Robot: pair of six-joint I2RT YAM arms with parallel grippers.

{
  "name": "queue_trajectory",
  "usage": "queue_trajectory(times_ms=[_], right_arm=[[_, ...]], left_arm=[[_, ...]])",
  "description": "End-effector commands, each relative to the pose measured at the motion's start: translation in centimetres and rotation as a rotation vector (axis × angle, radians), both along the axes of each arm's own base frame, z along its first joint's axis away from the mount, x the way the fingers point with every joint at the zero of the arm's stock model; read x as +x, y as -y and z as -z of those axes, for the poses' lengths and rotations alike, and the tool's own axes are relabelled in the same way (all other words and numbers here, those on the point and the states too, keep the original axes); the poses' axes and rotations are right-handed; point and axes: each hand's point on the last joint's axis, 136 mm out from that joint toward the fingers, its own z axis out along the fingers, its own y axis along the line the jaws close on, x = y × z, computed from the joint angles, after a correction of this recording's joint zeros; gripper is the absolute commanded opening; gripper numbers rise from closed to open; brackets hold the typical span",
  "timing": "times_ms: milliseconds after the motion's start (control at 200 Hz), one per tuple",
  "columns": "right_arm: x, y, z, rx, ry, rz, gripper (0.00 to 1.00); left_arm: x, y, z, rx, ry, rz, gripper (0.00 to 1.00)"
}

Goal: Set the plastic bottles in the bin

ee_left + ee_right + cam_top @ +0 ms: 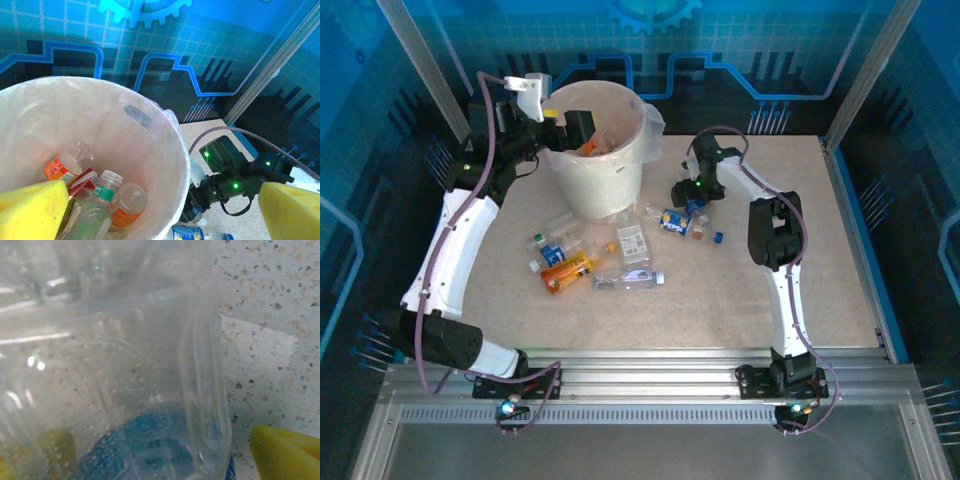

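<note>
Worktop: speckled beige, with blue panels around it.
Bottles: clear and crushed, scattered beside the bin; more lie inside.
My left pincer: spread wide above the bin.
My right pincer: astride a blue-label bottle; I cannot tell whether it grips.

The bottles are clear, glossy, crumpled plastic, the bin matt white plastic with a thin translucent bag, the table matt and speckled, its front rail ribbed bare metal.

Speckled beige table stands before blue circuit-patterned walls.
</note>
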Motion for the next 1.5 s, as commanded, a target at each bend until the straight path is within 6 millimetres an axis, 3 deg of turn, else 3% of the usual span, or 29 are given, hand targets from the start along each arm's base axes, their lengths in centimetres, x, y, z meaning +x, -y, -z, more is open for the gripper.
queue_trajectory(times_ms=[0, 260, 385, 400, 510, 750, 895, 1121, 1346, 1496], right_arm=[[-0.3, 1.5, 1.4, -0.019, -0.041, 0.048, 0.89], [-1.8, 2.5, 1.4, -0.042, -0.048, 0.07, 0.9], [-2.6, 3.2, 2.5, -0.067, -0.078, 0.102, 0.91], [-2.4, 3.2, 1.4, -0.061, -0.058, 0.106, 0.91], [-2.9, 3.6, 1.5, -0.061, -0.058, 0.126, 0.91], [-3.0, 3.2, 1.0, -0.025, -0.019, 0.128, 0.67], [-2.5, 3.5, 0.2, -0.042, 0.014, 0.133, 0.59], [-2.1, 4.1, -3.8, -0.054, 0.114, 0.143, 0.51], [-3.2, 4.4, -10.1, -0.015, 0.255, 0.162, 0.46], [-4.9, 3.3, -14.6, 0.066, 0.347, 0.136, 0.46]], left_arm=[[-0.2, 0.1, -0.4, -0.031, 0.009, 0.006, 0.99], [0.1, 0.2, -0.1, -0.038, 0.001, 0.008, 0.99], [0.1, 0.2, 0.0, -0.04, 0.0, 0.007, 0.99], [0.1, 0.2, 0.0, -0.04, 0.0, 0.008, 0.99], [0.2, 0.3, 0.2, -0.043, -0.005, 0.009, 0.99], [0.5, 0.4, 0.6, -0.05, -0.015, 0.012, 0.99], [0.7, 0.6, 0.9, -0.055, -0.026, 0.02, 0.99], [0.5, 1.0, 1.0, -0.079, -0.031, 0.048, 0.99], [-0.1, 2.0, 0.7, -0.129, -0.032, 0.096, 0.99], [-0.9, 3.4, 0.7, -0.134, -0.035, 0.138, 0.99]])
